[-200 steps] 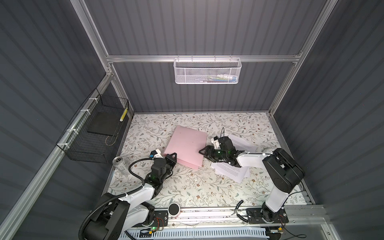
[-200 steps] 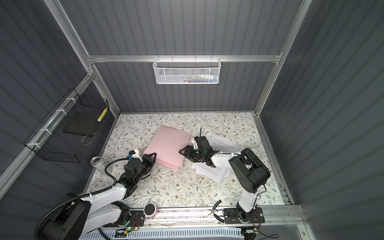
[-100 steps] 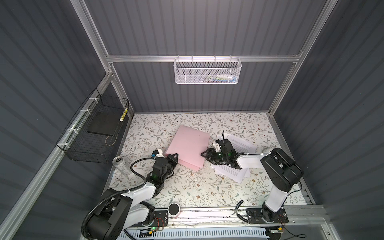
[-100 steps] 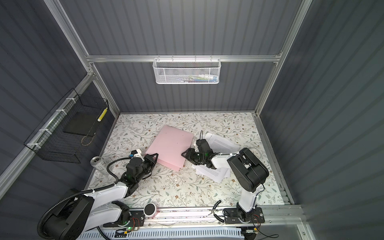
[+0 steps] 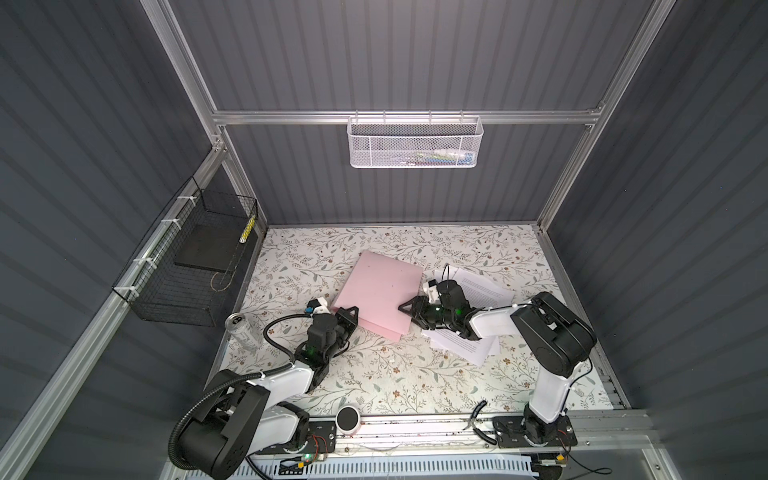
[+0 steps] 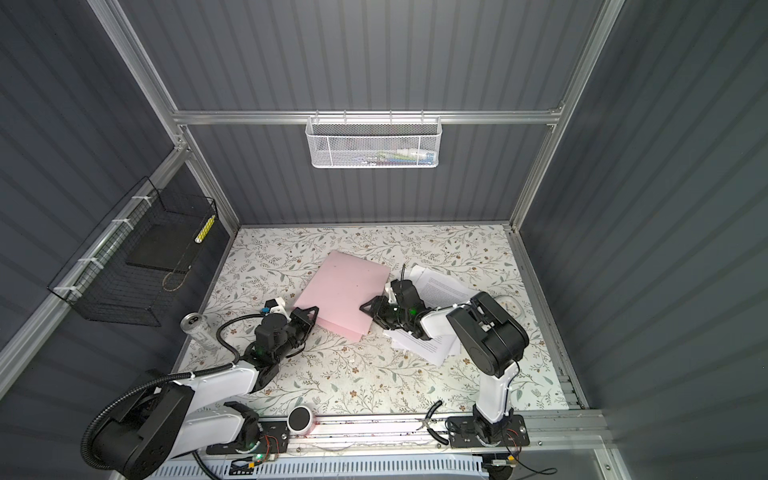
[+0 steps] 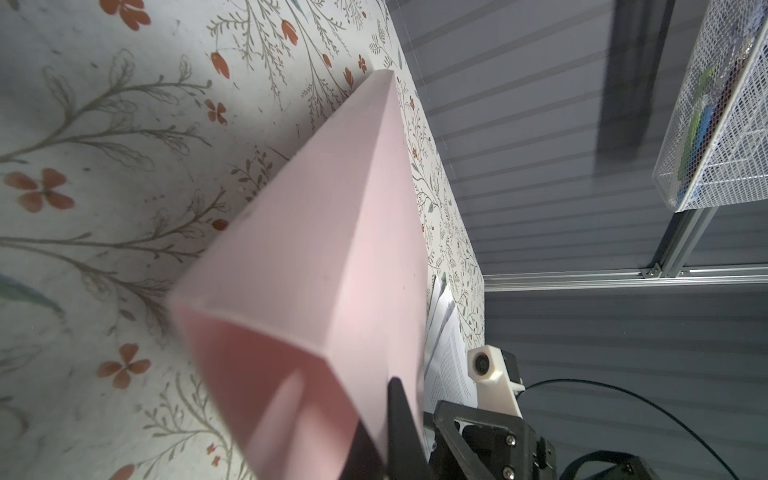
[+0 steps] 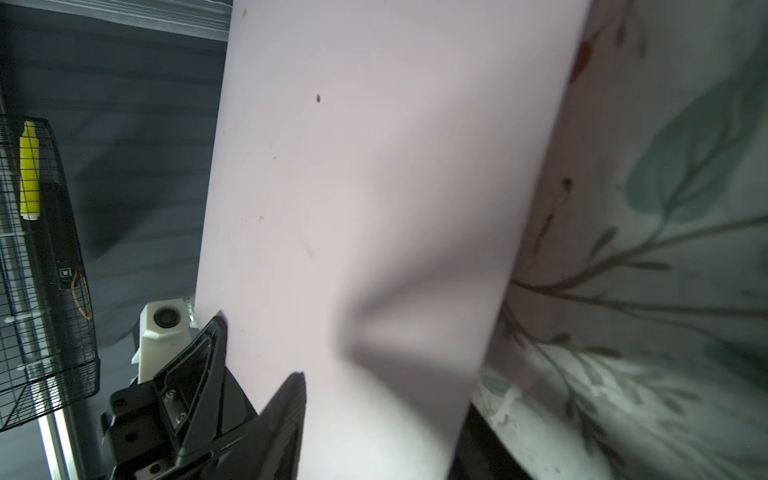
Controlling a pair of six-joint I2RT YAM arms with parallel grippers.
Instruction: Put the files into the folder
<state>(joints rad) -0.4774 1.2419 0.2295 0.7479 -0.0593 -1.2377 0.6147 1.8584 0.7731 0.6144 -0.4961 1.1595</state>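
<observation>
Black wire basket [image 5: 166, 291]: hangs on the left wall and holds a dark grey flat slab [image 5: 205, 249] and a yellow marker [image 5: 248, 230]. It has no part in this job.
Silver drinks can [image 5: 242, 332]: stands upright at the left edge of the floral-patterned worktop [image 5: 374, 374], well apart from the folder.
Left claw [image 5: 352, 312]: closed on the near-left corner of the pale pink rectangular folder [image 5: 380, 289]. The left wrist view shows the cover running into its jaws, raised off the lower leaf.
Folder position: mid-worktop, between the two claws. Its long axis runs from the front rail toward the back wall, leaning right, and the near end gapes.
Right claw [image 5: 406, 308]: at the folder's near-right edge. In the right wrist view the cover passes between its jaws, but I cannot tell whether they pinch it.
White printed paper sheets [image 5: 486, 289]: loose and fanned on the worktop just right of the folder, partly under the right arm. None are inside the folder.
Deciding relation: the sheets lie to the right of the folder, on the right claw's own side, so that arm is nearer. The left claw is well apart from them and looks better placed to hold the cover up.
Writing: no brand is legible on the can and the folder cover is plain. The sheets carry blocks of small black print, too small to read.
</observation>
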